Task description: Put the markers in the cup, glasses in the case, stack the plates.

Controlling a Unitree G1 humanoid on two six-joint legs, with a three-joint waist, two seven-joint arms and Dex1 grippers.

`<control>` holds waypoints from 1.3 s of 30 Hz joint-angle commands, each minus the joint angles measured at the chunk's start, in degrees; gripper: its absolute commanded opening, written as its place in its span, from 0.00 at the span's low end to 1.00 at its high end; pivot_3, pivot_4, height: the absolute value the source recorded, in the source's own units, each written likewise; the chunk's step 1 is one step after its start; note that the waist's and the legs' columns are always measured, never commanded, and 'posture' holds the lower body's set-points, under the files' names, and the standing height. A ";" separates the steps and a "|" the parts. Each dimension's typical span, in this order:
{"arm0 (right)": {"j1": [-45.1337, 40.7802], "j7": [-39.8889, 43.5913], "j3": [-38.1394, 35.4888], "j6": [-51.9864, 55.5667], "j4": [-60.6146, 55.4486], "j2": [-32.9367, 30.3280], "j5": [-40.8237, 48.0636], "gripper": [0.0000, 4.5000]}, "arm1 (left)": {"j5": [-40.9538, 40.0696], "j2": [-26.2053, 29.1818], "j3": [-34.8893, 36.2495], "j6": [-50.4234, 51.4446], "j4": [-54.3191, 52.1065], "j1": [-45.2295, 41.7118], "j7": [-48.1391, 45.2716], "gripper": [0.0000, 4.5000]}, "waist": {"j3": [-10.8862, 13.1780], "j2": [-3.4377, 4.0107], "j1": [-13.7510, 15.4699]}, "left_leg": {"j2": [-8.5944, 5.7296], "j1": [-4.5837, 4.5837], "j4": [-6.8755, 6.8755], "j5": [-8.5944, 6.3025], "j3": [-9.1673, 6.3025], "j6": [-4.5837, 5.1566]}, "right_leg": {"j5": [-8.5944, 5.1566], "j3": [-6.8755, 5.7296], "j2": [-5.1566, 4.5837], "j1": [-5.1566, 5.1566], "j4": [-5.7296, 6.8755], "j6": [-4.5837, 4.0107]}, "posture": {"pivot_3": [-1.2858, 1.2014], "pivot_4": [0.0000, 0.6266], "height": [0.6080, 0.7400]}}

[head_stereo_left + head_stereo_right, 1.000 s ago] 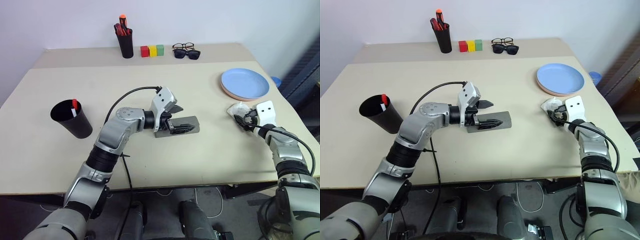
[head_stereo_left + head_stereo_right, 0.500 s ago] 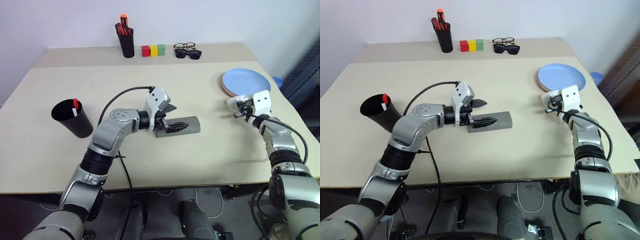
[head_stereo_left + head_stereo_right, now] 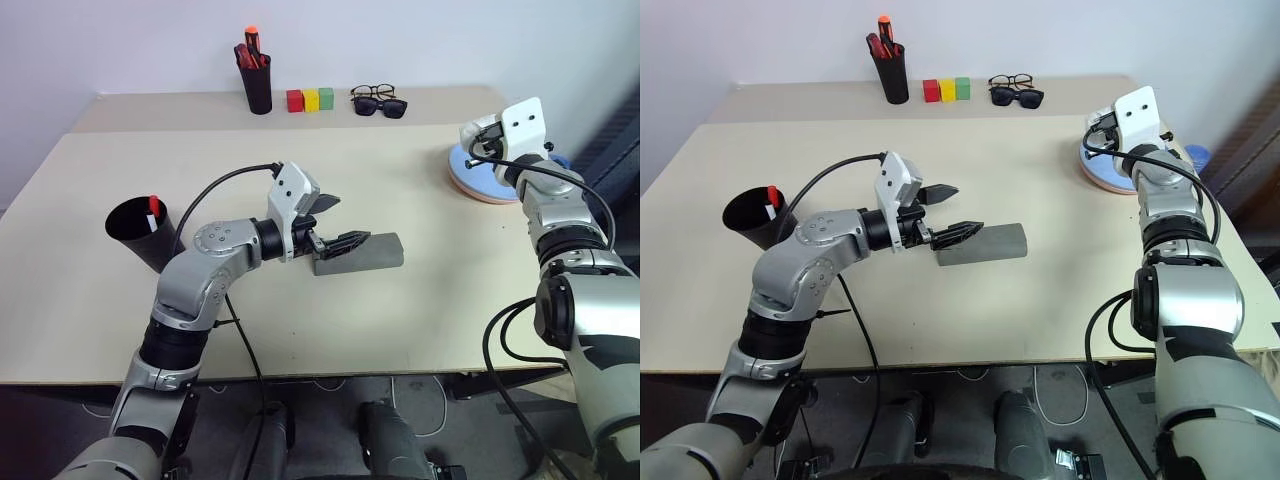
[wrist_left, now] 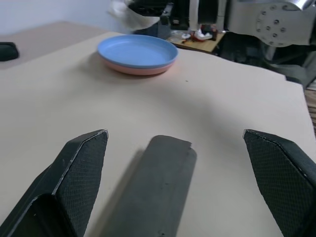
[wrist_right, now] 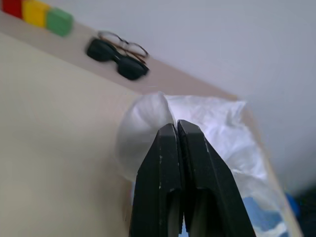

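- Beige tabletop (image 3: 420, 300) is carrying everything, with a pale wall rising behind its far edge.
- Along that far edge a tall black pen holder (image 3: 258, 88) is standing with red-orange pens in it; beside it three small blocks (image 3: 310, 100) — red, yellow, green — are sitting in a row.
- Just past the blocks, the glasses (image 3: 372, 92) are lying right behind black sunglasses (image 3: 382, 107), the two touching or nearly so.
- The cup (image 3: 140, 233) is standing at the robot's left, showing a white marker (image 3: 154, 209) with a red tip inside; the second marker is hard to make out.
- The left gripper (image 3: 326, 222) is holding its fingers spread wide, well above the near end of the grey case (image 3: 365, 252), which is lying closed.
- The right gripper (image 5: 177, 163) is pinching a crumpled white plastic wrapper (image 5: 197, 123), fingers pressed together, above the plates (image 4: 138, 53) — blue stacked on pink.
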 commanded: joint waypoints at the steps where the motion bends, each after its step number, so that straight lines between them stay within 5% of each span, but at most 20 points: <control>1: -1.92 -2.25 0.43 0.62 1.24 -0.41 -1.98 0.27 | -1.58 1.60 1.84 2.05 -5.14 2.11 1.94 1.00 | 0.00 0.00 -0.11 | 0.00 0.00 -0.01 0.00 0.00 0.00 | 0.00 0.00 0.00 -0.02 0.01 0.00 | 0.52 0.24 1.00; 7: -2.71 -7.94 1.73 -1.06 1.57 -1.64 -5.77 0.97 | -3.73 3.76 4.47 6.44 -11.49 6.13 5.88 1.00 | 0.02 0.03 -0.13 | 0.01 -0.04 -0.04 0.01 0.02 0.00 | 0.00 0.03 0.00 -0.14 0.10 -0.01 | 0.52 0.24 1.00; 23: 9.04 4.98 -5.64 -2.08 -1.49 1.84 3.55 0.97 | -4.68 2.99 2.43 4.84 -7.65 4.79 6.33 1.00 | 0.01 0.01 -0.05 | 0.00 -0.07 0.01 0.01 0.02 -0.01 | 0.00 0.03 0.03 -0.09 0.06 0.00 | 0.52 0.24 1.00; 35: 12.58 5.81 -8.61 3.00 -1.18 4.89 7.58 0.97 | -4.89 3.68 2.88 4.98 -7.66 4.76 6.18 1.00 | 0.01 0.01 -0.07 | 0.01 -0.06 0.01 0.01 0.02 -0.01 | 0.00 0.03 0.03 -0.09 0.05 -0.01 | 0.52 0.24 1.00; 39: 12.25 6.13 -8.64 3.51 -1.11 5.69 7.82 0.68 | -4.86 3.84 3.18 5.02 -7.91 4.89 6.69 1.00 | 0.01 0.01 -0.08 | 0.01 -0.06 0.01 0.01 0.02 -0.01 | 0.00 0.03 0.03 -0.09 0.05 0.00 | 0.52 0.24 1.00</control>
